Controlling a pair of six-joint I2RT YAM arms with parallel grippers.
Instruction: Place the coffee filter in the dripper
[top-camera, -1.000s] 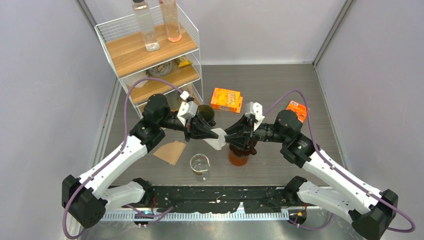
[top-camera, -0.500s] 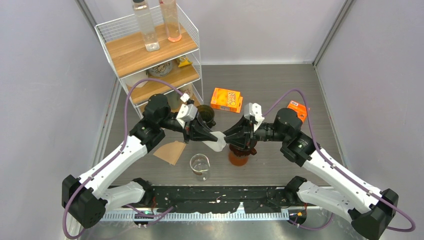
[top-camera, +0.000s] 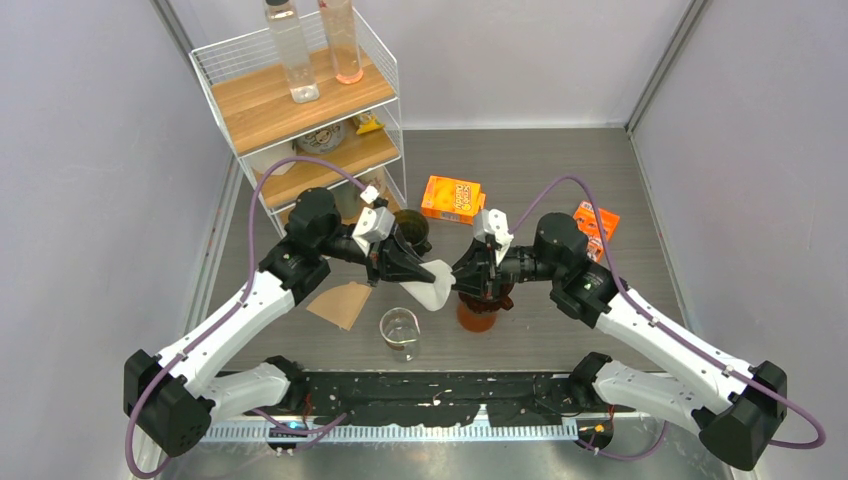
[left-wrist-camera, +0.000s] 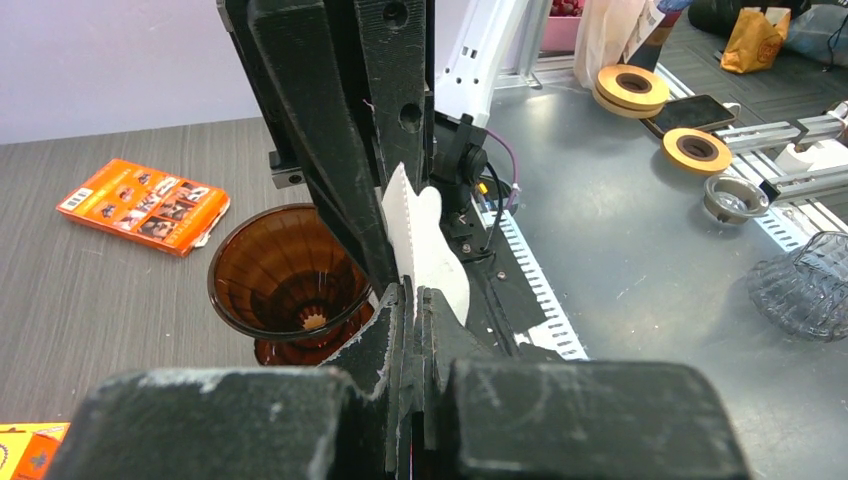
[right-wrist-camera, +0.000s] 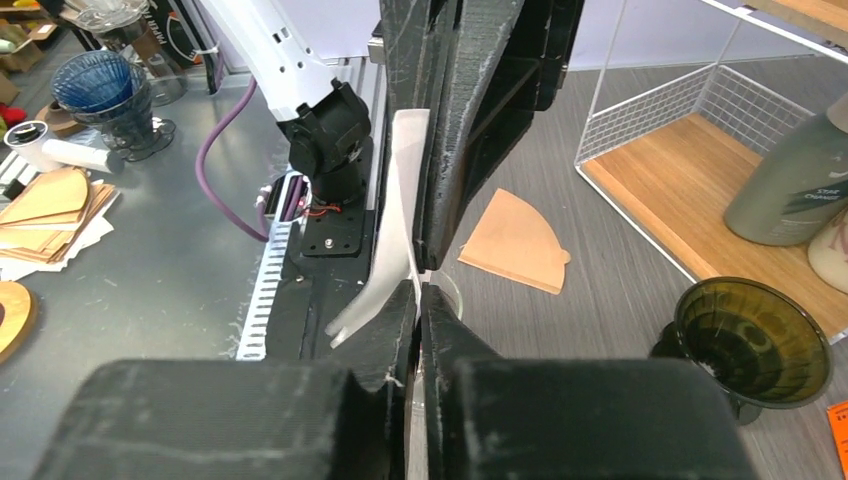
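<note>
Left end effector (top-camera: 414, 272): pressed together on one edge of the white coffee filter (top-camera: 432, 285), thin paper caught btwn the tips. Same in left wrist view: tips (left-wrist-camera: 410, 292) closed w/ filter (left-wrist-camera: 428, 255) standing up out of them.

Right end effector (top-camera: 456, 278): also pinching the filter, from the opposite side. In right wrist view: closed tips (right-wrist-camera: 418, 288) w/ paper (right-wrist-camera: 395, 225) curving up and away. Both noses facing each other, almost touching, up off the tabletop (top-camera: 560, 330).

Filter: in the air btwn the two, slightly curved, lower part hanging toward the near side. Outside the dripper.

Amber dripper (top-camera: 478, 312): upright on tabletop, under the right end effector in top view, just right of the filter. In left wrist view (left-wrist-camera: 285, 275): open mouth up, beside and below the paper.

Other items:
- Dark green dripper (top-camera: 412, 228): just behind the left end effector; also in right wrist view (right-wrist-camera: 750, 340).
- Glass beaker (top-camera: 400, 333): near side, just below the filter in top view.
- Brown paper filter (top-camera: 341, 303): flat on tabletop, left of beaker.
- Orange box (top-camera: 453, 199): behind both arms. Second orange box (top-camera: 597, 222): far right, partly behind right arm.
- Wire rack (top-camera: 300, 110): back left, w/ two bottles (top-camera: 292, 50) on top shelf.
</note>
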